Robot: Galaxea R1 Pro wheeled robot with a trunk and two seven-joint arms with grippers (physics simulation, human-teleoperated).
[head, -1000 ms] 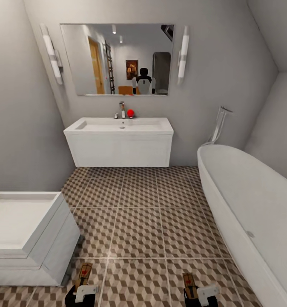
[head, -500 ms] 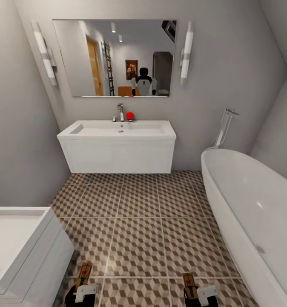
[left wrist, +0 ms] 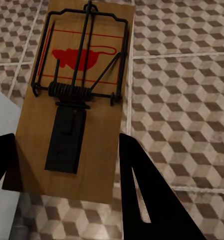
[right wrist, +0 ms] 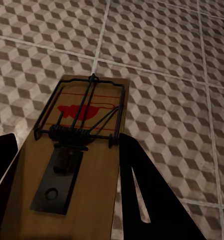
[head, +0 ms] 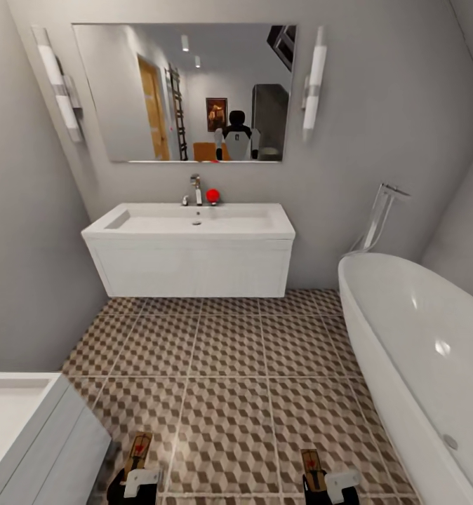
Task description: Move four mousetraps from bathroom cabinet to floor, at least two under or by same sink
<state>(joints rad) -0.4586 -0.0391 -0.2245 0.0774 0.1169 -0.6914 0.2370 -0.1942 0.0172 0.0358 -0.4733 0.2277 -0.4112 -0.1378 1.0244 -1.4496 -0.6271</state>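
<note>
Each gripper carries a mousetrap, a flat wooden board with dark wire and a red mark. My left gripper (head: 135,478) is shut on one mousetrap (head: 137,452), which the left wrist view shows as a board (left wrist: 77,95) pinched between the black fingers (left wrist: 151,200). My right gripper (head: 319,482) is shut on the other mousetrap (head: 311,463), and the right wrist view has that board (right wrist: 77,150) level above the tiles. Both hang over the cube-patterned bathroom floor (head: 229,365). The white wall-hung sink (head: 191,252) with its chrome tap (head: 196,189) stands straight ahead, several tiles away.
A rounded white bathtub (head: 419,351) runs along the right side. A small white drawer unit (head: 26,435) stands close at the lower left, next to my left arm. A red ball (head: 212,196) sits beside the tap, under a wall mirror (head: 187,91).
The whole view has shifted: the camera has come closer to the sink, which now looks larger, and the drawer unit has slid toward the lower left. Both grippers keep their traps.
</note>
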